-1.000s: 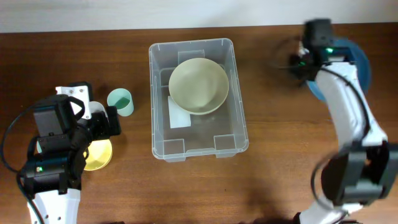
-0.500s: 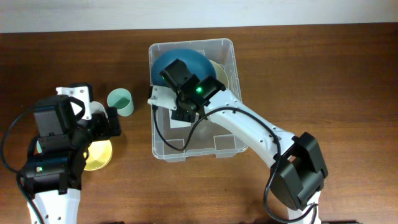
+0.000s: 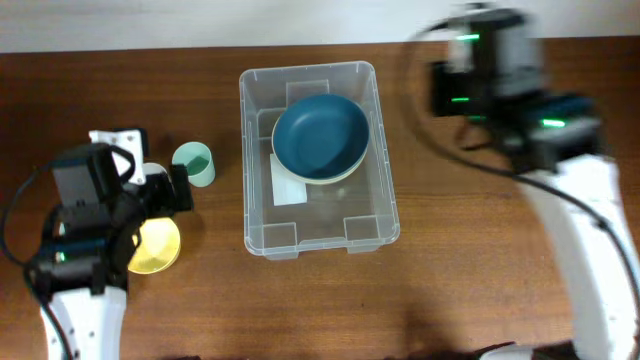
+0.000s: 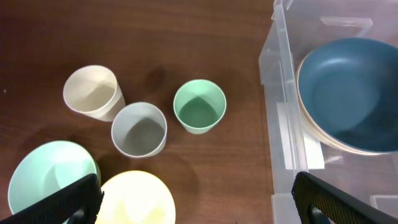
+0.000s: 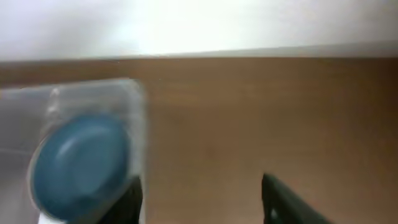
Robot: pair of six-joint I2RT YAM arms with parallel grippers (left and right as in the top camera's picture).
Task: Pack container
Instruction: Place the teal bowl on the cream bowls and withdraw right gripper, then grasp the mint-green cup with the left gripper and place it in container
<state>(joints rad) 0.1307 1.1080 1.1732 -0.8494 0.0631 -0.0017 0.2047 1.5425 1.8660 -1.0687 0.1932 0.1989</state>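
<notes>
The container (image 3: 258,215), a clear rectangular bin, stands mid-table. In it a blue bowl (image 3: 320,137) rests nested in a cream bowl (image 3: 335,178). My right gripper (image 5: 205,202) is open and empty over bare wood to the right of the bin, its view blurred; the blue bowl (image 5: 81,165) shows at its left. My left gripper (image 4: 199,205) stands wide open and empty left of the container (image 4: 277,93), above the table between a yellow bowl (image 4: 134,199) and the bin wall.
Left of the bin stand a green cup (image 4: 199,106), a grey cup (image 4: 139,129) and a cream cup (image 4: 92,92). A mint bowl (image 4: 43,180) lies beside the yellow bowl. The right arm (image 3: 500,80) is blurred at the back right.
The right arm brought the blue bowl into the bin, let it go onto the cream bowl and swung back to the right, jaws now open. The left arm barely moved.
</notes>
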